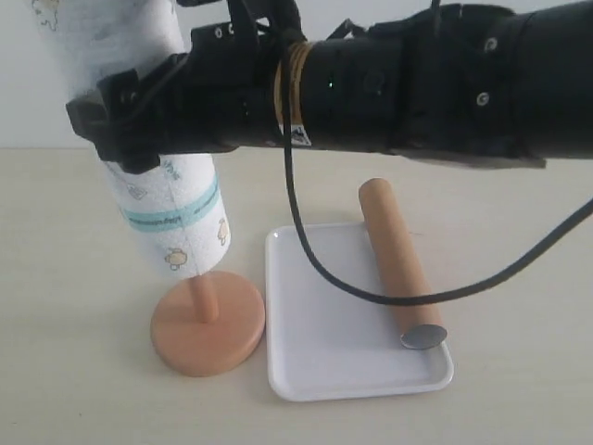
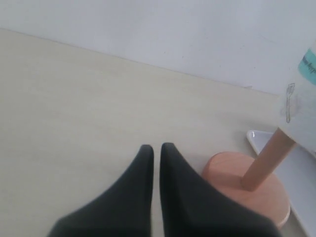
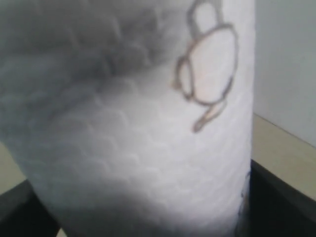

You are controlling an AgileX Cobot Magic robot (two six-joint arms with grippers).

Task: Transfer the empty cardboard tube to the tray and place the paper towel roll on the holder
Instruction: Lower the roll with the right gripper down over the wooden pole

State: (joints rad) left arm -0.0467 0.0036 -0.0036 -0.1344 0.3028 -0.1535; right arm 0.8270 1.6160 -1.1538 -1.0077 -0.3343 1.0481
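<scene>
Around holder post, roll tilted, lower edge clear of base.

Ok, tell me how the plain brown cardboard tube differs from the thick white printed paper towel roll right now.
The brown cardboard tube lies flat in the white tray. The paper towel roll hangs tilted, partly on the post of the wooden holder, clamped by the right gripper. The tube is narrow and bare brown, while the roll is much thicker, white with cartoon prints and a teal band. Both are cylinders.
</scene>
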